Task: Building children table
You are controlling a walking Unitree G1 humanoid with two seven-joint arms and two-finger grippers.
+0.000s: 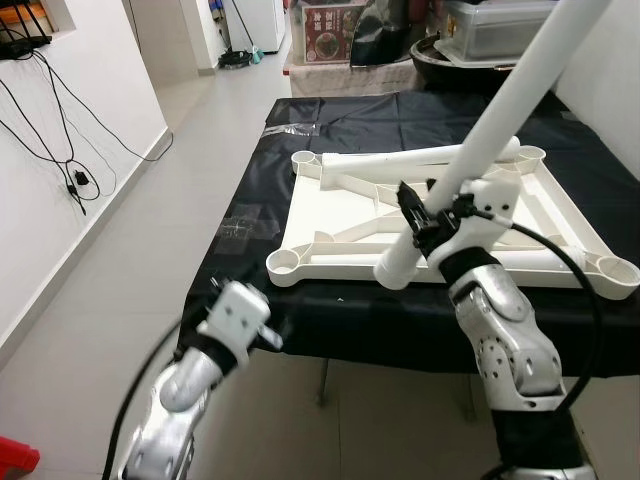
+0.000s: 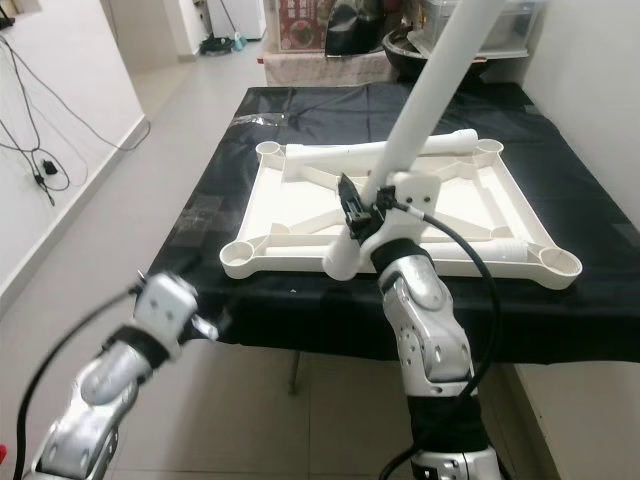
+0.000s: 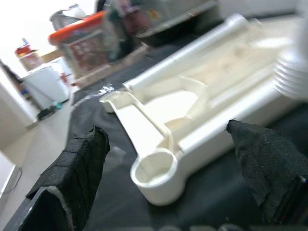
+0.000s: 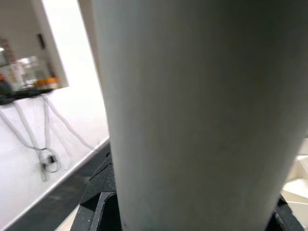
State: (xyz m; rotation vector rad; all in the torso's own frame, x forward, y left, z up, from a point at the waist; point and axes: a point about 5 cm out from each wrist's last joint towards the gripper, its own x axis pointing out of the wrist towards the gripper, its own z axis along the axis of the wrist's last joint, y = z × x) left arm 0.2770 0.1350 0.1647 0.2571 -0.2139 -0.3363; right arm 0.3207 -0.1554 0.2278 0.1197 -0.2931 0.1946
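A white children's tabletop (image 1: 345, 215) lies upside down on the black-covered table (image 1: 300, 130), with round sockets at its corners. One white leg (image 1: 420, 158) lies across its far side. My right gripper (image 1: 420, 215) is shut on a second long white leg (image 1: 500, 110), which tilts up to the right; its lower end hangs over the tabletop's near rim. That leg (image 4: 192, 115) looms close in the right wrist view. My left gripper (image 3: 163, 131) is open, low at the table's near left edge, facing the near left corner socket (image 3: 156, 173).
Boxes and bins (image 1: 330, 30) stand past the table's far end. A white wall with hanging cables (image 1: 60, 160) runs along the left, with tiled floor between it and the table. A red object (image 1: 15, 460) lies on the floor at the near left.
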